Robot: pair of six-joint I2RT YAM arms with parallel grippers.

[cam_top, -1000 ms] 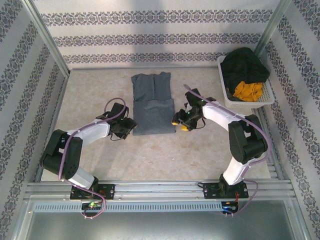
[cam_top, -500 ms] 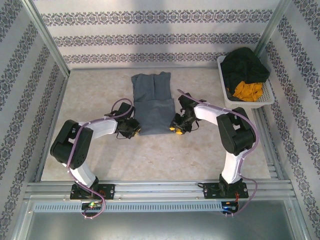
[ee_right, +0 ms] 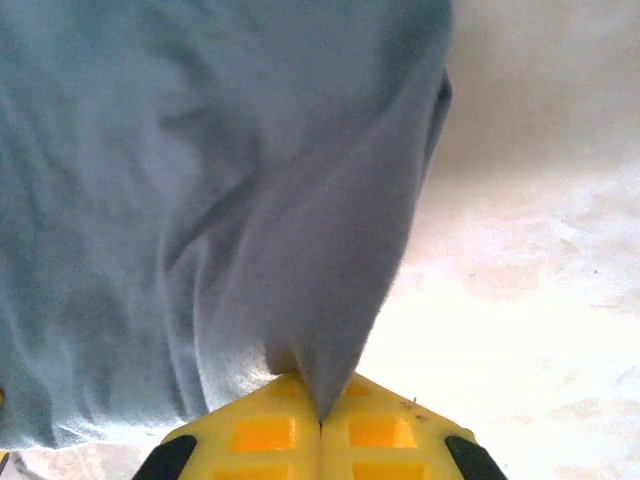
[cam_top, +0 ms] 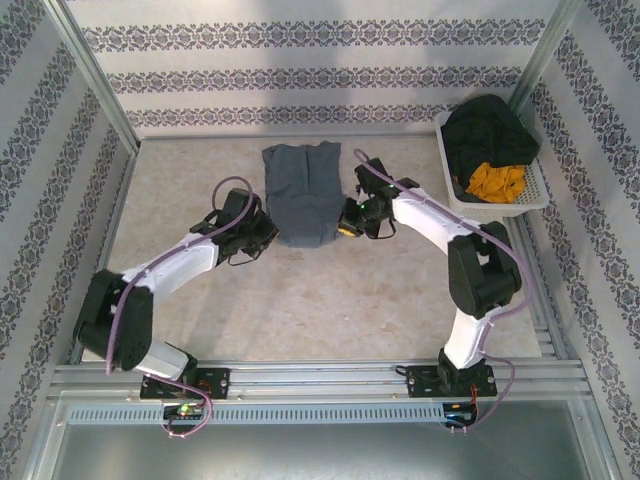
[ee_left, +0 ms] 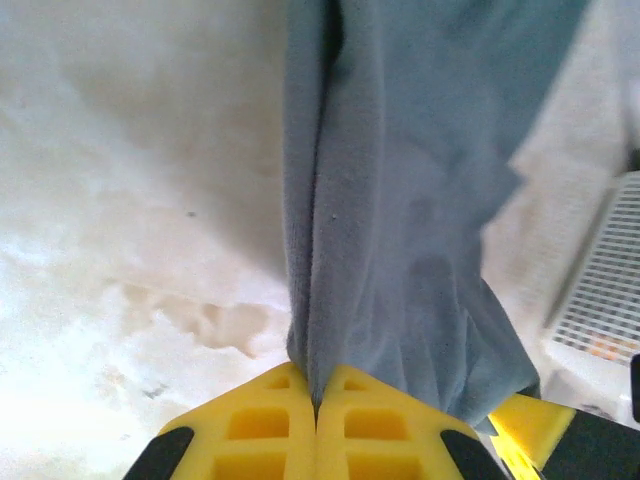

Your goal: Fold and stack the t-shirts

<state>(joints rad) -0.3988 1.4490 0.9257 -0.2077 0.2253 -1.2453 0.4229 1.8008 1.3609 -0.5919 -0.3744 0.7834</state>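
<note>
T-shirt (cam_top: 300,192), slate blue-grey, lies straight ahead of both sets of jaws, its long axis running away from them. Left gripper (cam_top: 270,233) clamps the near-left corner and right gripper (cam_top: 346,221) the near-right, with cloth pinched between yellow pads (ee_left: 255,430). Both arms are equally near. The rest of the cloth lies beyond the jaws on the pale table (cam_top: 300,300), with bare room ahead. Basket (cam_top: 478,208) of garments sits outboard of the right jaws, well apart. The fold likely carries the near edge forward.

You have the t-shirt (cam_top: 300,195) on the table (cam_top: 330,300) between the left gripper (cam_top: 270,234) and the right gripper (cam_top: 342,224), with the basket (cam_top: 492,208) of clothes (cam_top: 485,135) behind it, rightward.
</note>
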